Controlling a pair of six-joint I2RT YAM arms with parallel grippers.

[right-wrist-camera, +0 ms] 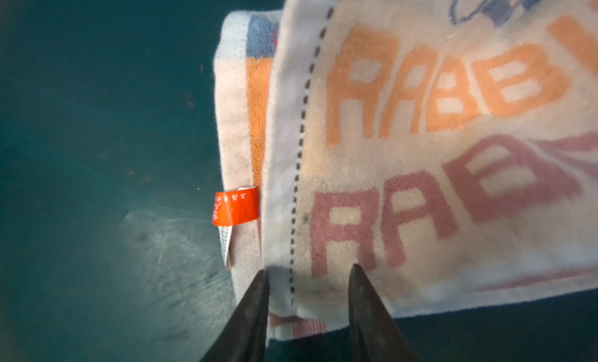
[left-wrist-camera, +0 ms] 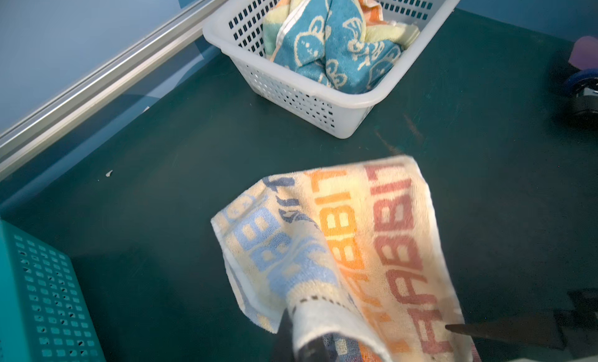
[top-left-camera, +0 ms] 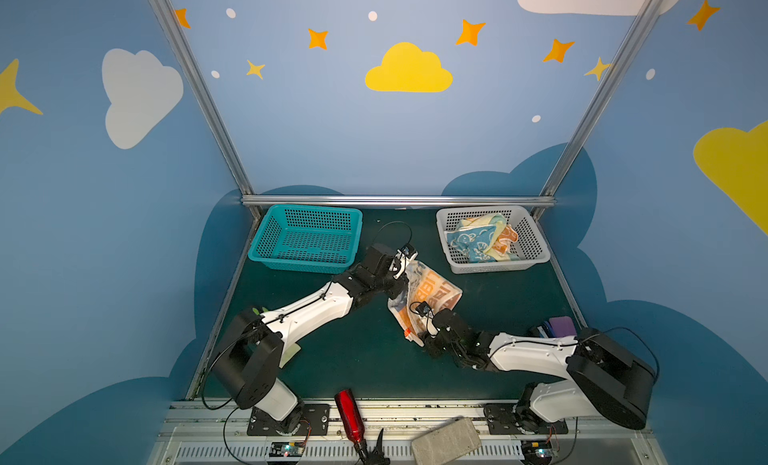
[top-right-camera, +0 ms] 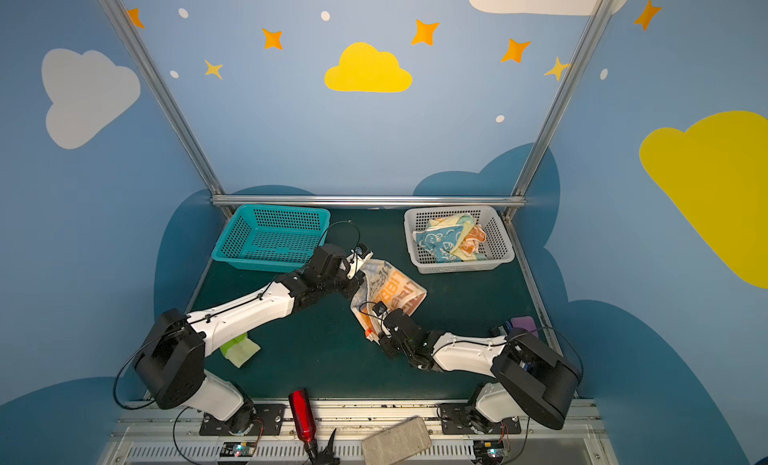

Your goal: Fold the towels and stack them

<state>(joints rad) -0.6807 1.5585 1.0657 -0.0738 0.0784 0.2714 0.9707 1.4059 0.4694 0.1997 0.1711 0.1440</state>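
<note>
My left gripper (left-wrist-camera: 301, 339) pinches the cream towel (top-left-camera: 432, 294); my right gripper (right-wrist-camera: 309, 273) stands parted, straddling its hem.

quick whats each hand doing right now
left hand: closed, holding the rabbit towel
right hand: open around that towel's edge

Blue walls (top-left-camera: 316, 130) covered in cartoon clouds (top-left-camera: 409, 70) and stars (top-left-camera: 469, 32), aluminium rails (top-left-camera: 399, 201) framing it. Tabletop (top-left-camera: 353, 359) looks dark green, maybe rubbery.

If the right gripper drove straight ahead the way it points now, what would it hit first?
Almost certainly the cream RABBIT towel: its stitched hem lies right at the tips of the right gripper, between its open fingers.
</note>
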